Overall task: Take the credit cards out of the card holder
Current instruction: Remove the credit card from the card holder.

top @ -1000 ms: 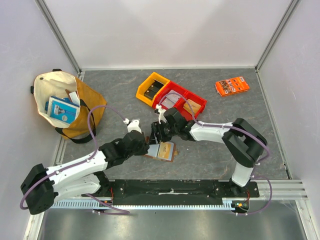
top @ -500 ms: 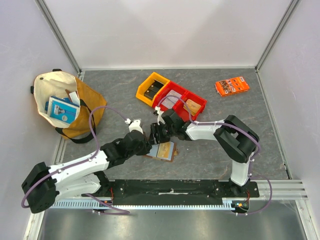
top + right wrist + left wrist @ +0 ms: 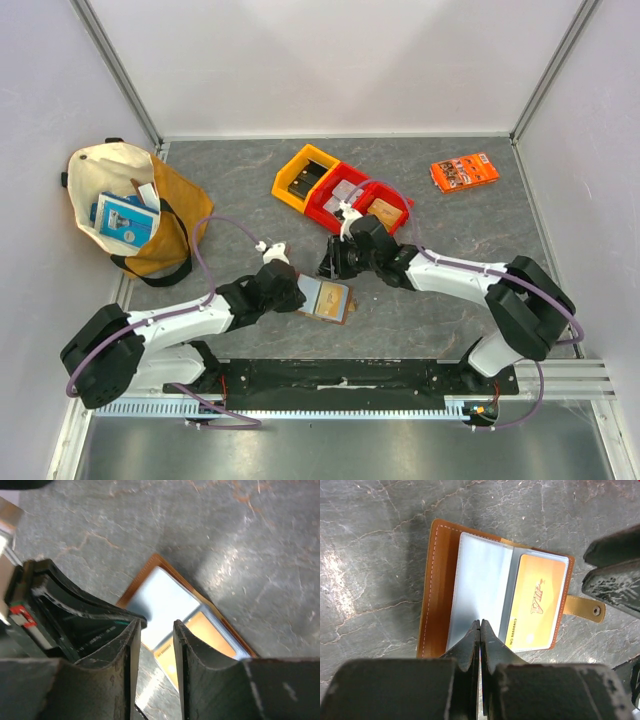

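The card holder (image 3: pixel 327 298) lies open on the table, brown leather outside (image 3: pixel 440 590) with pale clear sleeves inside. An orange-gold credit card (image 3: pixel 537 602) marked VIP sits in its right sleeve; the left sleeve looks pale and blank. My left gripper (image 3: pixel 480 622) is shut, its tips resting on the near edge of the left sleeve (image 3: pixel 298 296). A short way behind the holder, my right gripper (image 3: pixel 330 268) hangs above it. Its fingers (image 3: pixel 156 625) stand apart with nothing between them. The holder (image 3: pixel 165 597) and the orange card (image 3: pixel 215 632) show beyond them.
A yellow bin (image 3: pixel 303 178) and a red bin (image 3: pixel 360 205) stand behind the holder. An orange printed packet (image 3: pixel 465 171) lies at the back right. A canvas bag (image 3: pixel 125 205) with a blue box in it sits at the left.
My right gripper has pulled back from the holder, up and to the right, its jaws narrowing. The open holder now shows more fully. My left gripper stays shut at the holder's left edge.
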Motion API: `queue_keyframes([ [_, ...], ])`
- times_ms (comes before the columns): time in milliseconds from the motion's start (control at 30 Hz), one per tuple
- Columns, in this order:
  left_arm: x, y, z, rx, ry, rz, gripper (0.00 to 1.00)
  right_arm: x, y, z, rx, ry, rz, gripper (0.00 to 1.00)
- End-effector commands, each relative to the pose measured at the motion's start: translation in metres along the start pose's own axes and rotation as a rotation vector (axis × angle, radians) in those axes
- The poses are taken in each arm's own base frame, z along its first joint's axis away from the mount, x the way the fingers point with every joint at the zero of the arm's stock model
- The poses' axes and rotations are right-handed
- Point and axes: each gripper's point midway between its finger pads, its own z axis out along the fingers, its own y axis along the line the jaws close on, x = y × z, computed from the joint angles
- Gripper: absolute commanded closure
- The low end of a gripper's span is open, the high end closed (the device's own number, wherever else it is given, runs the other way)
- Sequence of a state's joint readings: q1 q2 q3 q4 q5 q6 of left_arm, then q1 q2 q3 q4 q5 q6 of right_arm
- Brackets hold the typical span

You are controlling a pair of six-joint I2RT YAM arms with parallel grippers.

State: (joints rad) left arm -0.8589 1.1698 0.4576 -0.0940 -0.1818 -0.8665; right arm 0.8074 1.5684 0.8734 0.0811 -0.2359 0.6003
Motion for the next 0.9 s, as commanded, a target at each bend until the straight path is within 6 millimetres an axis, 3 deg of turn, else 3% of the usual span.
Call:
queue_keyframes([
  [0,-0.006,-0.009,0.002,0.04,-0.02,-0.054,0.98,0.017,-0.018,-0.011,0.066,0.003,0.017,0.65],
  [100,-0.004,-0.011,0.003,0.053,-0.014,-0.061,0.98,0.031,-0.026,-0.013,0.075,0.024,0.04,0.74],
  [200,-0.002,-0.012,0.004,0.07,0.004,-0.078,0.98,0.04,-0.031,-0.015,0.078,0.027,0.061,0.77],
  [500,-0.009,-0.022,0.006,0.128,0.015,-0.104,0.94,0.047,-0.042,-0.022,0.119,0.009,0.082,0.78],
  [733,-0.007,-0.027,0.011,0.159,0.065,-0.088,0.81,0.058,-0.052,-0.019,0.142,0.039,0.096,0.79],
  [867,-0.005,-0.029,0.013,0.182,0.076,-0.08,0.68,0.063,-0.055,-0.018,0.144,0.046,0.1,0.79],
])
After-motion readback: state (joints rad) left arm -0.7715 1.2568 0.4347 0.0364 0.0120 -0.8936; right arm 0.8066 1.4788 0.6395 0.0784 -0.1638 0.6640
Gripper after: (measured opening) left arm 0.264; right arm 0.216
